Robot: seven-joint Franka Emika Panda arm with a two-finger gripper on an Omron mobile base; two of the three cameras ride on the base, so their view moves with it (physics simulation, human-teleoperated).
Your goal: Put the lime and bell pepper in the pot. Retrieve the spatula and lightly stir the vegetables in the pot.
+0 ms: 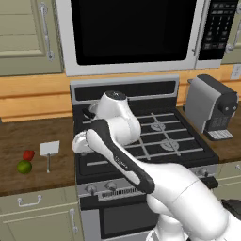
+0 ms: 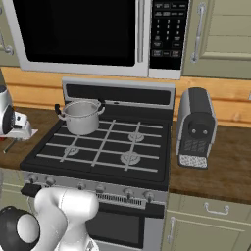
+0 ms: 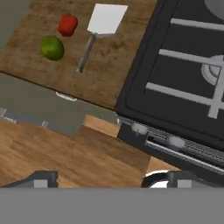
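Observation:
The lime [image 1: 24, 166] and the red bell pepper [image 1: 28, 155] lie side by side on the wooden counter left of the stove. Just to their right lies the spatula [image 1: 49, 149], with its white blade toward the wall. In the hand view the lime [image 3: 52, 47], bell pepper [image 3: 68, 25] and spatula [image 3: 105, 22] sit at the top left. My gripper [image 3: 113, 179] hangs open and empty above the counter's front edge beside the stove, well short of them. The steel pot [image 2: 81, 116] stands on the rear left burner.
The black stove [image 2: 112, 142] has bare grates apart from the pot. A grey coffee machine [image 2: 196, 127] stands on the counter to its right. A microwave [image 2: 83, 34] hangs above. Cabinet drawers run below the counter [image 1: 33, 201].

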